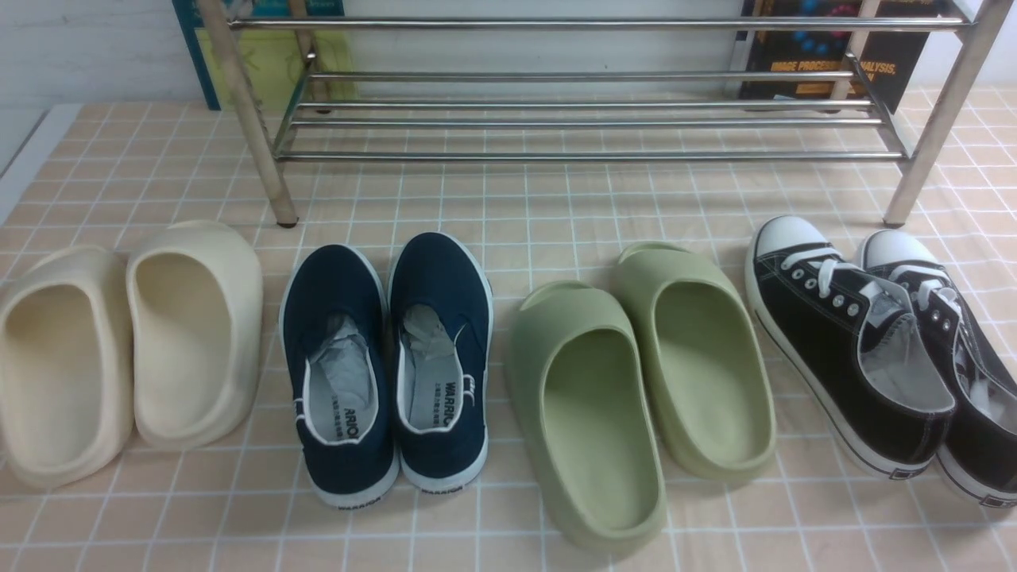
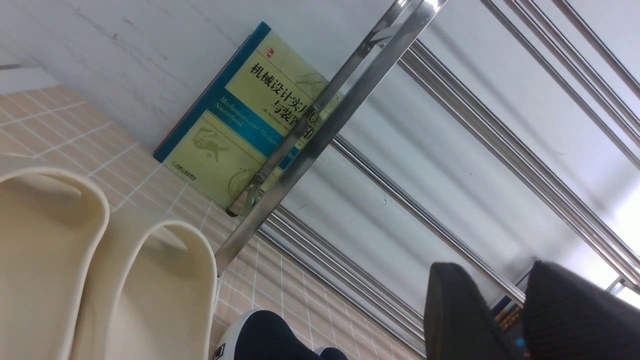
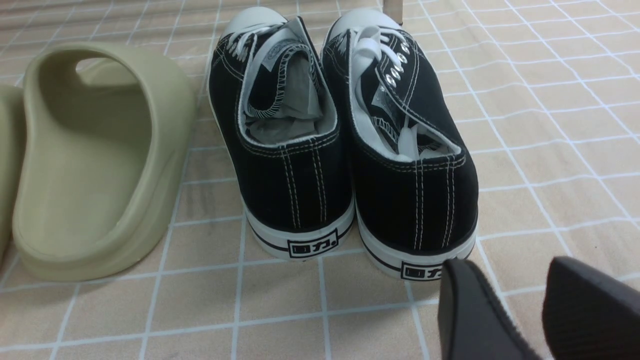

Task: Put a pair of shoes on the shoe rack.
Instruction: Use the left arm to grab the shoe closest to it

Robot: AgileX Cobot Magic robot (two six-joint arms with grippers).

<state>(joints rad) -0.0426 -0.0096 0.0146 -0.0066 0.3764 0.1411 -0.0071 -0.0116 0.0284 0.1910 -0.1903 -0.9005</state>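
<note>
Rack [image 1: 588, 156]: chrome bars at the back of the desk [image 1: 556, 206]; its top is cut off.
Navy shoes [image 1: 433, 282]: on the desk in front of the rack, by its left leg, toes toward it, side by side. Paper fills the toes, and the left insole's print is partly hidden.
Cream slides [image 1: 195, 334]: in front of the rack, outside its left leg.
Green slides [image 1: 588, 397]: in front of the rack's middle.
Black sneakers [image 1: 858, 349]: by the rack's right leg; the outer one is cut off.
Books [image 2: 240, 120]: behind the rack, partly hidden by its legs.
Left hand [image 2: 495, 280]: only the tips show, apart, with nothing between them.
Right hand [image 3: 505, 272]: tips apart and empty, behind the black sneakers' heels.
</note>
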